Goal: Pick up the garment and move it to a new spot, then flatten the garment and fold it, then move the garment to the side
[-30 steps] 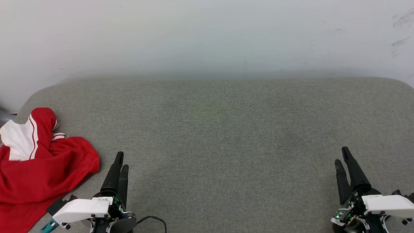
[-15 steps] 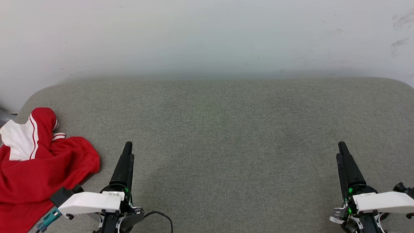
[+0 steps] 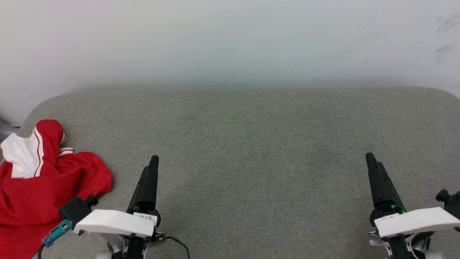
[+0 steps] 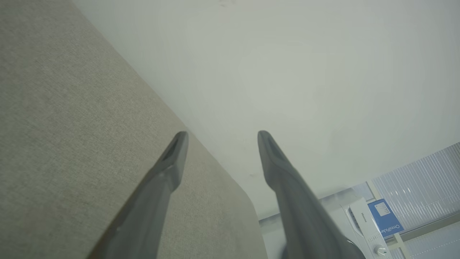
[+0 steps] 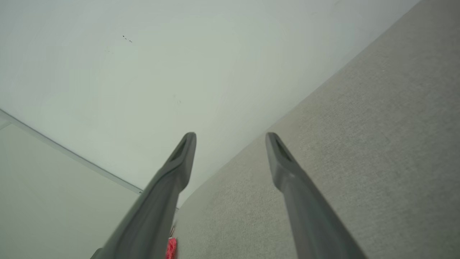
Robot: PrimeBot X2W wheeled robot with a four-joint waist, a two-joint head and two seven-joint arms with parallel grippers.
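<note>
Left wrist view, lower right corner:
- Blue rectangular placard (image 4: pixel 385 215): white lettering along lower edge reads "OmniPick"; end of word not legible. Pale patch near placard top carries print too small to read.
- White appliance with round control knob (image 4: pixel 363 225): small dark brand mark on front panel reads "Hisense", tilted with view.

Head view, lower left:
- Small white sticker (image 3: pixel 144 217) on black wrist housing of left gripper (image 3: pixel 153 160): dark characters present, too small to read.
</note>
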